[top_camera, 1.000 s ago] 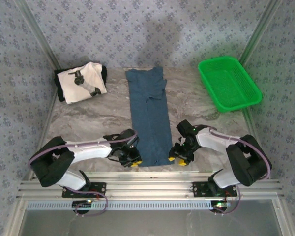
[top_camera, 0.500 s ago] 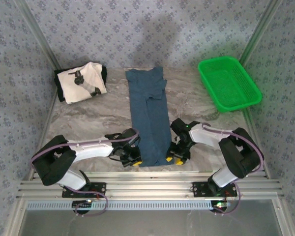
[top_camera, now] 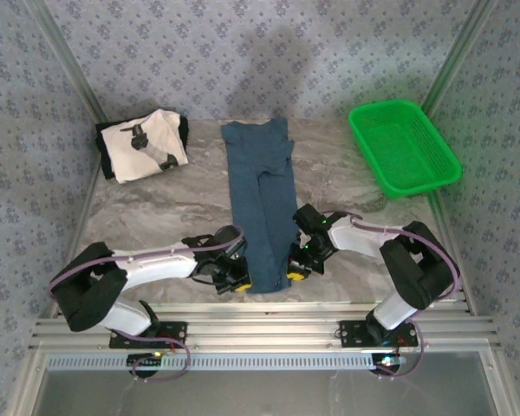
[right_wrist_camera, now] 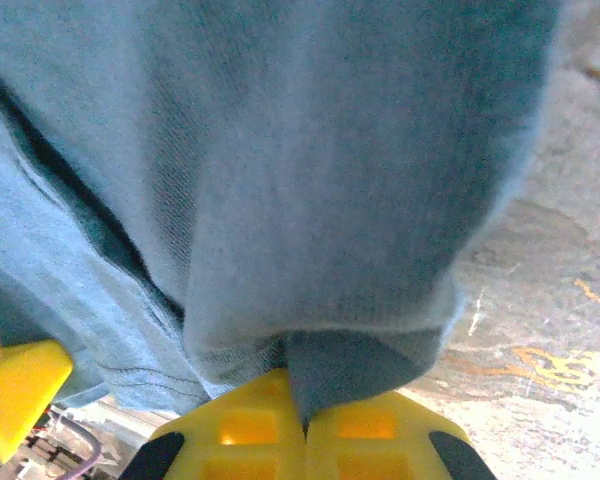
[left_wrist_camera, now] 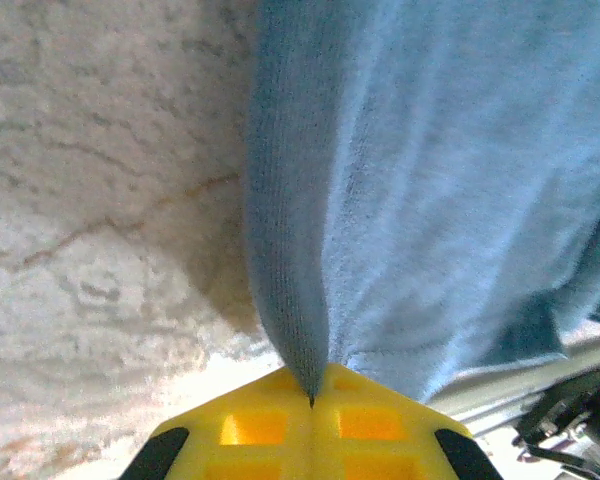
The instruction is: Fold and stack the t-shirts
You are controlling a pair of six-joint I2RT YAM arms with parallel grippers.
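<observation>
Grip | we see left hand [top_camera: 240, 285] pinching teal t-shirt [top_camera: 264, 199] at near corner | right hand [top_camera: 295, 276] pinching opposite corner

teal-blue t-shirt [top_camera: 262, 195]: lying flat as a long narrow strip, folded lengthwise, running from the far middle of the surface [top_camera: 173, 212] to its near edge. the left gripper [top_camera: 241, 284] is pinching its near left corner and the right gripper [top_camera: 296, 275] its near right corner, with cloth bunching at both. white t-shirt [top_camera: 143, 146], black-grey print and dark trim: sitting folded at the far left corner, well apart.
</observation>
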